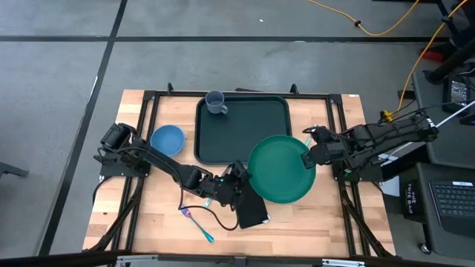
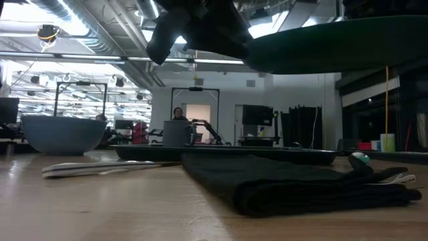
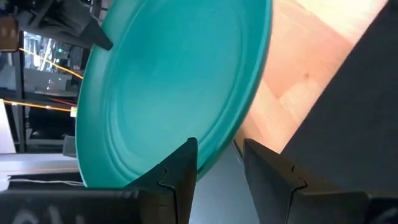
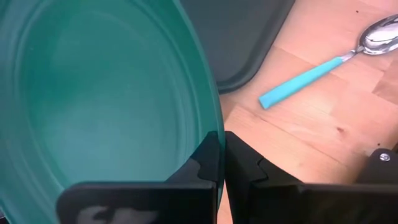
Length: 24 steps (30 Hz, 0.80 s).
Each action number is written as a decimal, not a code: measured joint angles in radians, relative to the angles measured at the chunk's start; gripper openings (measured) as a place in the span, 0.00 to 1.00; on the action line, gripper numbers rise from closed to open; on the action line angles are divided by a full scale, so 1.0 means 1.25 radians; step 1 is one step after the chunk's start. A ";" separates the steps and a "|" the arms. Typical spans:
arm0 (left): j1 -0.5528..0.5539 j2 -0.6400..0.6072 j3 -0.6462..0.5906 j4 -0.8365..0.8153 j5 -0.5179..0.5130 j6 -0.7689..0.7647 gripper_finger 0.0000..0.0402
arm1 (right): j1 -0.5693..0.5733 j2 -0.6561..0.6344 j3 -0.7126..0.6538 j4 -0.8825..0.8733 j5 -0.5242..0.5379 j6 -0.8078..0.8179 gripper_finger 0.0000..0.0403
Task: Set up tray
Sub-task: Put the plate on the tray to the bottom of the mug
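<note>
From above, you're mid-step carrying the plate (image 1: 280, 168): the right gripper (image 1: 307, 157) is pinching its rim, holding it over the tray's (image 1: 223, 133) front right corner. The tray is sitting at the table's (image 1: 312, 222) back middle, mug (image 1: 215, 102) in its back left corner. Next you'd need to slide the plate left and lower it flat.

Low view: the plate is hanging well above the napkin (image 2: 294, 184).

Left wrist: the left gripper (image 3: 219, 165) is standing open beside the plate's edge, gripping nothing.

Right wrist: fingers (image 4: 205, 162) are clamping the rim.
</note>
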 joint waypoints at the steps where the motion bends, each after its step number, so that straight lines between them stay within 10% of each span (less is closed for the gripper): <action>1: 0.002 0.000 0.000 0.000 -0.001 0.000 0.31 | 0.000 0.000 0.000 0.005 0.000 0.000 0.03; 24: 0.038 0.000 0.000 -0.068 0.084 -0.001 0.28 | 0.000 0.031 0.000 0.044 0.011 -0.040 0.03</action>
